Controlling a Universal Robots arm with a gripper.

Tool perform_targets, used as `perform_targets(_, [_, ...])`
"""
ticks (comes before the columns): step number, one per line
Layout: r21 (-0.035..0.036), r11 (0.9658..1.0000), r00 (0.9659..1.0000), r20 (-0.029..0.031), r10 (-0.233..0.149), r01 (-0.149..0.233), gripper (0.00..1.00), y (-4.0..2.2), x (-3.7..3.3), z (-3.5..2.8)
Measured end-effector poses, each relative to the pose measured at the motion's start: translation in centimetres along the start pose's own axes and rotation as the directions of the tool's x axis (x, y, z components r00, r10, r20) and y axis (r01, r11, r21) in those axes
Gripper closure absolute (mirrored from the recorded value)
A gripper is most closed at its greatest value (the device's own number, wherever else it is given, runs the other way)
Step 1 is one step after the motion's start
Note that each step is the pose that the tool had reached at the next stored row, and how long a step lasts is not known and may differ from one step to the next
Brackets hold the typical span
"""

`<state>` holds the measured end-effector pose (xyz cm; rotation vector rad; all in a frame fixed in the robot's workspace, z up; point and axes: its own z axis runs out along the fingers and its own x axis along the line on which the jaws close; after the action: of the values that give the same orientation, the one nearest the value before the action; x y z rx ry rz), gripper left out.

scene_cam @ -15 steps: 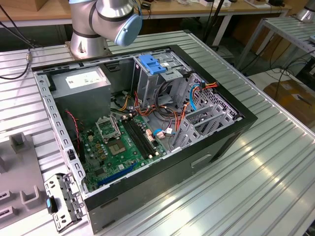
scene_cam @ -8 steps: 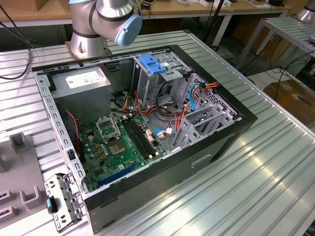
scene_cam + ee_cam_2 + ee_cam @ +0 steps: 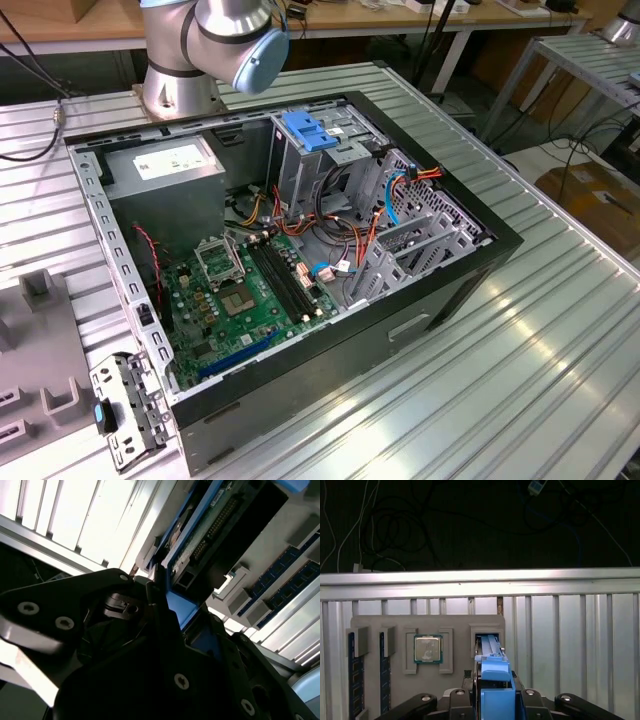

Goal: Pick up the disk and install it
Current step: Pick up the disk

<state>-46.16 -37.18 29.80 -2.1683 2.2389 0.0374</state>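
Where disk (image 3: pixel 492 667) stands on edge in slot of grey tray (image 3: pixel 395 625), we see gripper (image 3: pixel 495 702) straddling its blue rails. Fingers (image 3: pixel 470 702) seemingly clamped on both sides, though shadow leaves us slightly unsure. Same tray carries processor chip (image 3: pixel 427 648) and memory sticks (image 3: pixel 352 680). Tray lies on ribbed aluminium table (image 3: pixel 570 640); beyond its edge, dark floor, loose cables (image 3: pixel 395 535). In exterior view, open computer case (image 3: pixel 300 250) on table, wooden benches (image 3: pixel 60 25) behind.
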Motion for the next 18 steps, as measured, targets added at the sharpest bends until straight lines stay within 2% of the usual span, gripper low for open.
perform_targets(5, [-0.0001, 1.0, 1.0, -0.0021, 0.0, 0.0, 0.63, 0.0, -0.02, -0.49])
perform_targets(18, [0.0, 1.0, 1.0, -0.0032, 0.0, 0.0, 0.63, 0.0, -0.1, -2.95])
